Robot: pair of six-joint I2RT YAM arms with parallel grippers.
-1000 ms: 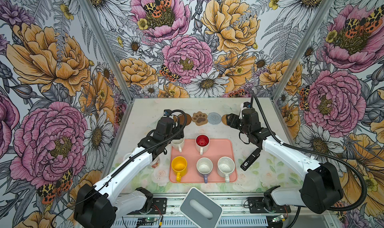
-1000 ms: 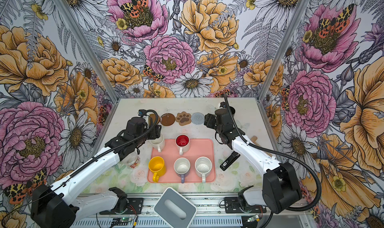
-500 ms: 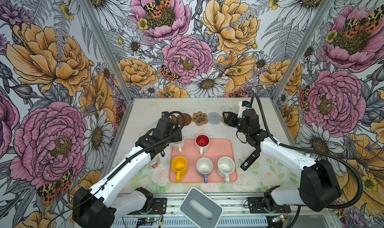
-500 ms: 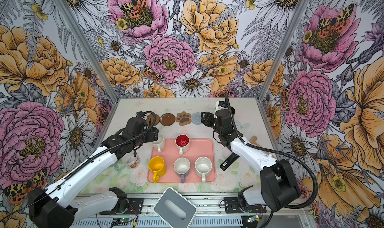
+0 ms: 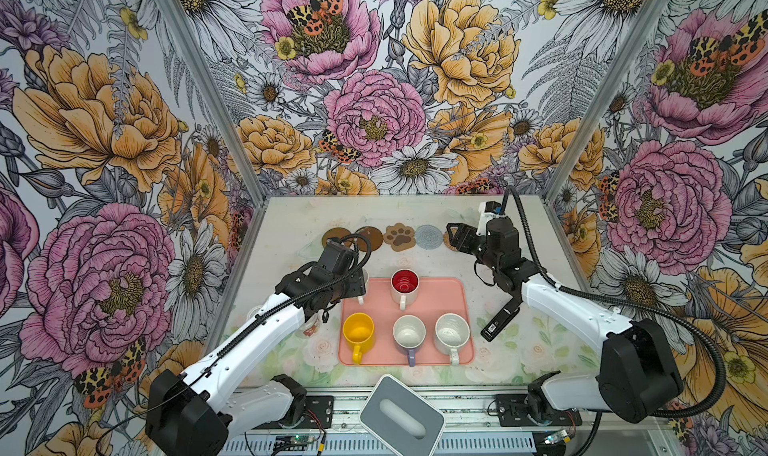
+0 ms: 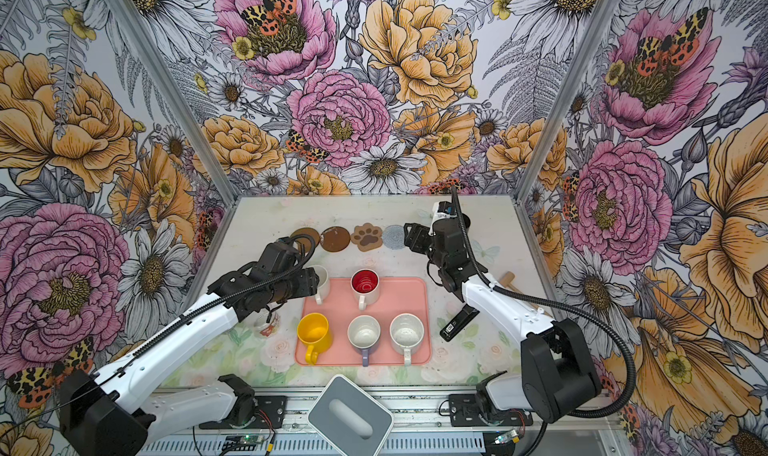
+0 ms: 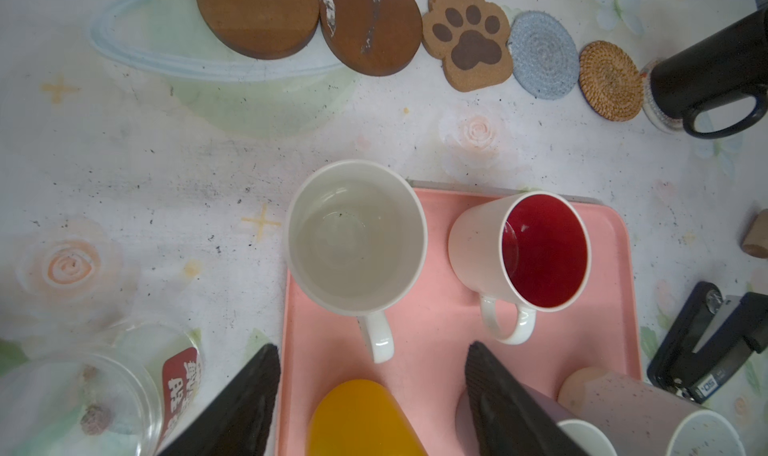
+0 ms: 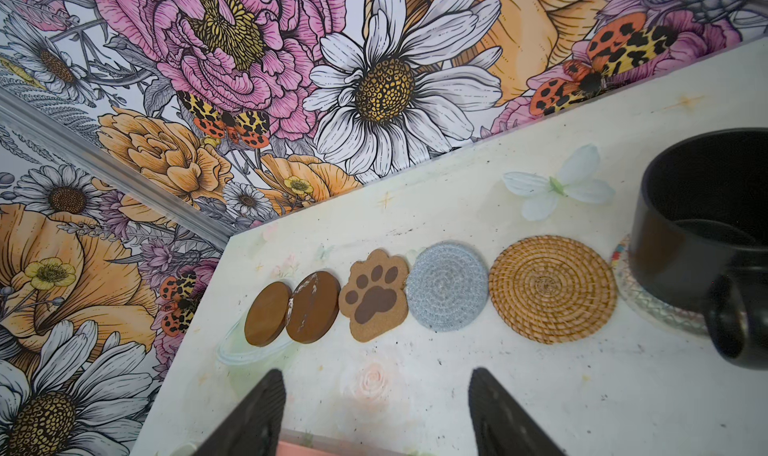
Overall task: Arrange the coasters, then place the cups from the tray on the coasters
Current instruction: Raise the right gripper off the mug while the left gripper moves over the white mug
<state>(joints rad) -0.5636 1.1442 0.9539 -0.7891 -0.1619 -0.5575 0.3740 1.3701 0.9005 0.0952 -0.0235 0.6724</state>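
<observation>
Now the left gripper (image 7: 372,348) gapes wide and empty at the cream cup (image 7: 357,233), far left on the tray (image 7: 436,329); the right gripper (image 8: 376,375), equally wide and empty, hangs beside the coaster row (image 8: 446,291).

White links (image 5: 266,329), black joints (image 5: 640,375), ribbed cables (image 5: 724,375)

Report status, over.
Left end effector open over cream mug; right end effector open by coasters. Black mug on patterned coaster; other five on tray. Stapler beside tray, not blocking.

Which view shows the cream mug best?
The left wrist view: the cream mug shows whole, rim, inside and handle. In both top views the left arm hides most of it. The right wrist view does not show it.
</observation>
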